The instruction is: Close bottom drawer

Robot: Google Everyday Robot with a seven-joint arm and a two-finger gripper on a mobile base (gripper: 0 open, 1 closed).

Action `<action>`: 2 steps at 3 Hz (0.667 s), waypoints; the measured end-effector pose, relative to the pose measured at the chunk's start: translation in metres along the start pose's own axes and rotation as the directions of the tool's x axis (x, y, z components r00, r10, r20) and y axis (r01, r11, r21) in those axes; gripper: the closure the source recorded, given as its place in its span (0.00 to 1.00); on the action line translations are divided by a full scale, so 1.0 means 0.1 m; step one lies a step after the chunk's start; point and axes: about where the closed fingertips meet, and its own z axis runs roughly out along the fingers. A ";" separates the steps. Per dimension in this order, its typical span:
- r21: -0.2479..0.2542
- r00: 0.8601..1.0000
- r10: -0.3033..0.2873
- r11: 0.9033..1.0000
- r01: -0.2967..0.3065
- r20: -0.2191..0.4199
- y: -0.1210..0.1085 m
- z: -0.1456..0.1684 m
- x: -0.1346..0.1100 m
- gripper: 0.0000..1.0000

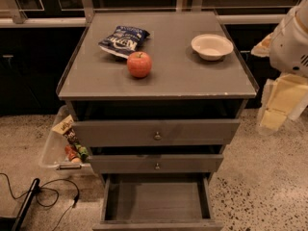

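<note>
The bottom drawer (156,200) stands pulled out, below and to the left of my claw (278,110). Its front faces the camera and its slide line runs straight back under the two upper drawers (156,131). Bare speckled floor (260,191) lies between its right edge and my claw, which hangs just off the counter's (159,83) right edge; wide or narrow, I cannot tell.

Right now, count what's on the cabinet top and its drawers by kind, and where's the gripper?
Chip bag: 1
Apple: 1
Bowl: 1
Drawers: 3 (top drawer, middle drawer, bottom drawer open)
Total: 6
Gripper: right of the cabinet, away from the drawers.
</note>
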 end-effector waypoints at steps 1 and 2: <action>-0.057 1.000 0.009 0.998 -0.009 -0.006 0.23 0.48 0.20 0.00; -0.113 1.000 0.002 0.994 -0.003 -0.009 0.61 0.99 0.42 0.19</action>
